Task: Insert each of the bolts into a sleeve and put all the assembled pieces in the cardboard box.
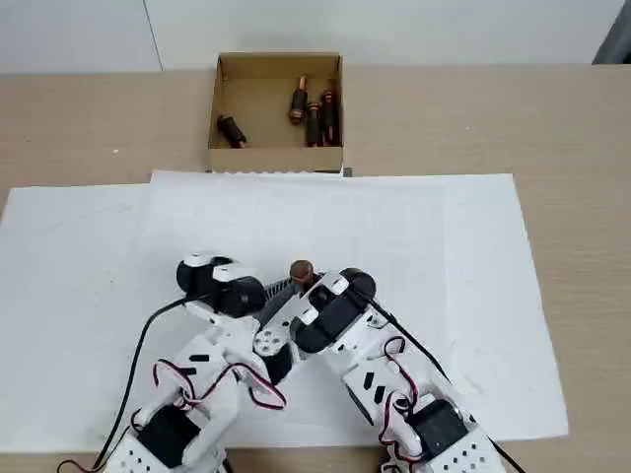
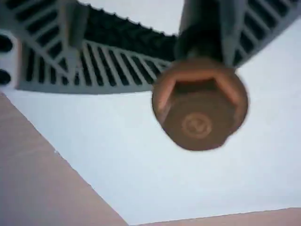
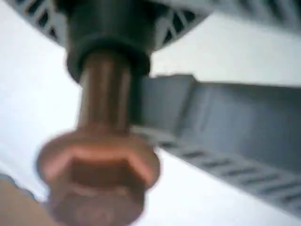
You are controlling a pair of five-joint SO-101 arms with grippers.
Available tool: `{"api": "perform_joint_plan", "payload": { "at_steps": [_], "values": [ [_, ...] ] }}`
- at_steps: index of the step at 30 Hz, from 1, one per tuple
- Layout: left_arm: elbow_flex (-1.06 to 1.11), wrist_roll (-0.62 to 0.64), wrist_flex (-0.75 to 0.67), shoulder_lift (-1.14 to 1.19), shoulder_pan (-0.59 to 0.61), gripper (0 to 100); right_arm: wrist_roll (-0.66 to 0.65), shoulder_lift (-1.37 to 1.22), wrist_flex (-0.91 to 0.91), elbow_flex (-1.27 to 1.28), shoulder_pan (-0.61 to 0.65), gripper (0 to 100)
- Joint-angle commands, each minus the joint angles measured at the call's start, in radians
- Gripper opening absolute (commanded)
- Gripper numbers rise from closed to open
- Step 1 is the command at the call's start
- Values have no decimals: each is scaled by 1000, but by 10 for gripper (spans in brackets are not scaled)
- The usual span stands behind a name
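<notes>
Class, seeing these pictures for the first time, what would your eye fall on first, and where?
A copper bolt looms close in both wrist views, its shank pushed into a dark sleeve. From above, the two arms meet at it on the white paper. Beyond the paper, the cardboard box holds four assembled pieces.

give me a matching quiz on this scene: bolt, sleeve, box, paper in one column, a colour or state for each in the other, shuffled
1. bolt
2. sleeve
3. box
4. paper

a. white, lying flat
b. holds assembled pieces
c. copper, hex head
d. dark, around the bolt's shank

Pairs: 1-c, 2-d, 3-b, 4-a
</notes>
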State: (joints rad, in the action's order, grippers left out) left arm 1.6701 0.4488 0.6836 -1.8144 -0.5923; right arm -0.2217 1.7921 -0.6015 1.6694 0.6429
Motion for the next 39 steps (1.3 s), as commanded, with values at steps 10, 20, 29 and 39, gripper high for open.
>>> {"api": "perform_joint_plan", "payload": {
  "at_steps": [10,20,29,39],
  "values": [
    [10,-114,48,2,78,199,-6,22,10,14,5,2],
    [-76,-114,48,0,83,199,-3,22,8,14,1,2],
    [-156,-180,46,0,201,197,-2,22,7,14,-1,2],
    [-173,-181,48,-2,394,2,-2,22,7,14,-12,2]
  ]
}}
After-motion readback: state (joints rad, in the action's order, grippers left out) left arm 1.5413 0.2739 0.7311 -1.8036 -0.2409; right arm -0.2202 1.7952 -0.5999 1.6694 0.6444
